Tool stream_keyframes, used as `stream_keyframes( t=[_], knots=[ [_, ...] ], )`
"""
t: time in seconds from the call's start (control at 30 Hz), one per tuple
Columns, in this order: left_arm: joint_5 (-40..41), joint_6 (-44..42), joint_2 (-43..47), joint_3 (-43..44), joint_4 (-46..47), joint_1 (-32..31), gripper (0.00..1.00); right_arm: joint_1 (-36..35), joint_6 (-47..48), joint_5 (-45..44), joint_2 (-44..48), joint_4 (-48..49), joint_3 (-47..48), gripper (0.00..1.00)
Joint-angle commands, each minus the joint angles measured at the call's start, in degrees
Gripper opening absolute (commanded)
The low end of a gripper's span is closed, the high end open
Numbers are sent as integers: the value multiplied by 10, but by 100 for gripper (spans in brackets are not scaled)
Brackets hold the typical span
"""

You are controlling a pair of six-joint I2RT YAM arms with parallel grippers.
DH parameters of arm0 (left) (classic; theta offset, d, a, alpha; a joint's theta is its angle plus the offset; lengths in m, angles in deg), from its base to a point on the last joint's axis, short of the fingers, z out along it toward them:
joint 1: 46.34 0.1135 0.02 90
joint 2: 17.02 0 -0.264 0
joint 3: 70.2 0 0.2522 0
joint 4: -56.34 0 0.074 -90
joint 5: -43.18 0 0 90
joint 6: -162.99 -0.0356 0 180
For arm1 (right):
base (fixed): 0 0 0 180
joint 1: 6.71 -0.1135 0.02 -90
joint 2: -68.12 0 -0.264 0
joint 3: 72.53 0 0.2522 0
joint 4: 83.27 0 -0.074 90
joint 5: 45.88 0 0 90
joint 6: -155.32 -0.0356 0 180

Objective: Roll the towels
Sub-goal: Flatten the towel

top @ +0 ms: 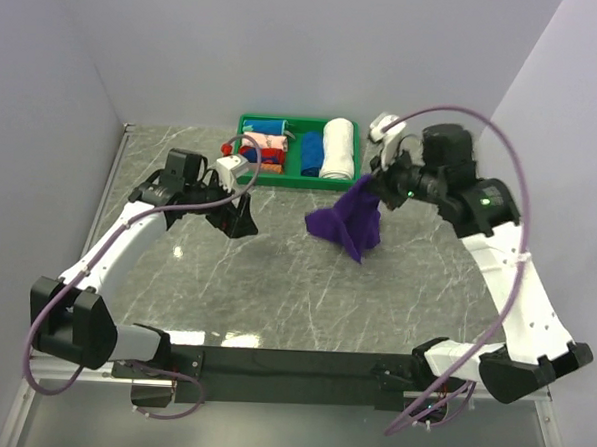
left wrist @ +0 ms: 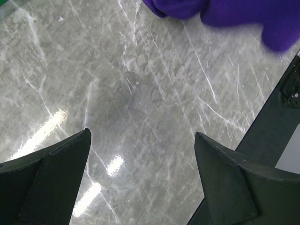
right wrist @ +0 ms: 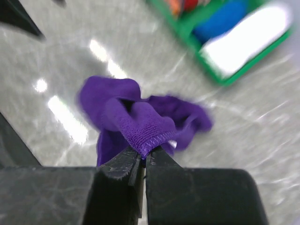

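Tabletop (top: 274,302) of grey marble pattern is shown from above. A deep-purple towel (top: 351,218) is held up right of centre by the right claw (right wrist: 143,157), whose jaws are pressed together on a stitched edge of the cloth. The rest hangs bunched, and its lower folds are clear of the tabletop. The left claw (left wrist: 142,134) is spread wide and empty, poised low over bare tabletop, near the towel but apart from it. A green tray (top: 302,121) at the far side holds a blue towel (top: 310,154), a white towel (top: 336,148) and other rolled cloths. Spreading appears to be the step in hand, as nothing of the purple towel is rolled yet. It is best done if the cloth is lowered slowly and drawn flat, with a second corner taken by the left claw, since a crumpled towel is likely to roll unevenly.
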Motion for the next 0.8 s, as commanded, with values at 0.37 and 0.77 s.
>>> stream_keyframes(
  t=[0.37, 0.77],
  knots=[
    [-47, 22, 2, 24, 85, -20, 99, -13, -2, 5, 78, 14, -57, 0],
    [74, -369, 113, -71, 101, -303, 91, 21, -110, 79, 35, 44, -117, 0]
  ],
)
